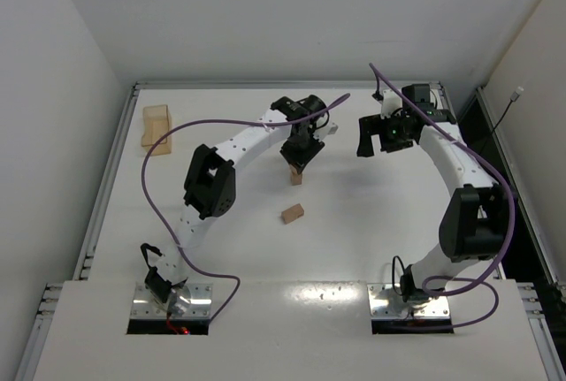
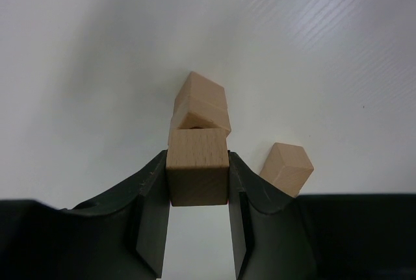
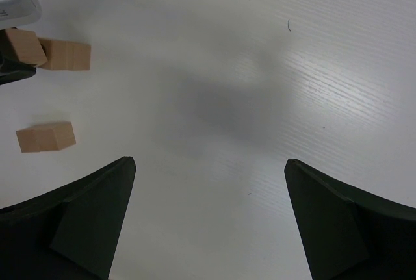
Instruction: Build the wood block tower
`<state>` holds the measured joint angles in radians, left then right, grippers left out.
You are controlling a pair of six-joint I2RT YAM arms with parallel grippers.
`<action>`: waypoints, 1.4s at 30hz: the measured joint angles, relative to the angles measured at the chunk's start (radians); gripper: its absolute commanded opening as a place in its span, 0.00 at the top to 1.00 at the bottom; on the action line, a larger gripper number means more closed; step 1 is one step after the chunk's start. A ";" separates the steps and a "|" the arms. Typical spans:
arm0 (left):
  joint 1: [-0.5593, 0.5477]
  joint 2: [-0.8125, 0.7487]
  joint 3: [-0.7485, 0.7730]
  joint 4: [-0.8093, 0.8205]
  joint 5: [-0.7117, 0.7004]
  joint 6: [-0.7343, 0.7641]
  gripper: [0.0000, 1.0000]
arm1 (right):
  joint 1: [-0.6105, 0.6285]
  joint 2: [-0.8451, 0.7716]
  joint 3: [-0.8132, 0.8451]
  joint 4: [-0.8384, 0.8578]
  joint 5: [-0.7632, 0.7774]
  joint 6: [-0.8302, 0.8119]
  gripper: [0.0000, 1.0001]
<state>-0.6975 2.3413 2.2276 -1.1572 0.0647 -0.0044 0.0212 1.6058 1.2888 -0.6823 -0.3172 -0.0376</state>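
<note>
Checking in from the remote station. The left gripper (image 1: 298, 153) is clamped on a single cube (image 2: 198, 175), one finger (image 2: 153, 205) on each side face, and it's holding it right over the wood block tower (image 2: 200, 106). From the left wrist view the tower looks like two light-tan cubes stacked, the upper one twisted a bit against the lower. The held cube overlaps the tower's top edge in that view, but I honestly can't tell whether it's sitting on the stack or hanging just above it. It looks a touch off-center from the stack too.

In the top view the tower stands on the white table (image 1: 371, 222), roughly in the middle.

There's one loose cube (image 1: 293, 213) lying near the tower, on the side toward the arm bases, not touching it. In the left wrist view it shows up tipped at an angle just right of the tower.

The right gripper (image 3: 209, 163) is off to the right of the tower, well apart from it, jaws spread wide with nothing between them, just bare table underneath. Its wrist view catches the tower and the loose cube way over at the left edge.

A tan tray (image 1: 156, 125) sits far to the left of the tower, by the table's far left corner.
</note>
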 measured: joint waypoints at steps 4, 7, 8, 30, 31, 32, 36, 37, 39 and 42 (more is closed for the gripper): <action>0.000 0.000 0.000 0.000 0.000 0.000 1.00 | 0.000 0.000 0.000 0.000 0.000 0.000 0.04; 0.004 0.000 0.000 0.000 0.000 0.000 0.99 | 0.000 0.000 0.000 0.000 0.000 0.000 0.04; 0.005 0.000 0.000 0.000 0.000 0.000 0.95 | 0.000 0.001 0.000 0.000 0.000 0.000 0.04; 0.006 0.000 -0.004 0.003 -0.009 -0.006 0.45 | 0.000 0.031 0.000 0.000 -0.001 0.000 0.04; 0.006 0.000 -0.006 0.003 -0.010 -0.007 0.40 | 0.000 0.032 0.000 0.000 -0.001 0.000 0.04; 0.006 0.000 -0.009 0.004 -0.010 -0.008 0.39 | 0.000 0.032 0.000 0.000 -0.001 0.000 0.04; 0.006 0.000 -0.021 0.014 -0.010 -0.009 0.23 | 0.000 0.032 0.000 0.000 -0.002 0.000 0.04; 0.006 0.000 -0.028 0.023 -0.008 -0.010 0.18 | 0.000 0.032 0.000 0.000 -0.003 0.000 0.04; 0.006 -0.005 -0.049 0.040 0.000 -0.009 0.07 | 0.000 0.032 0.000 0.000 -0.007 -0.003 0.04; 0.006 -0.020 -0.072 0.051 0.027 -0.015 0.06 | 0.000 0.032 0.000 0.000 -0.017 -0.010 0.04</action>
<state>-0.6918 2.3215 2.1555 -1.1061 0.0914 -0.0193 0.0212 1.6375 1.2888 -0.6823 -0.3344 -0.0475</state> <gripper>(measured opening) 0.931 0.966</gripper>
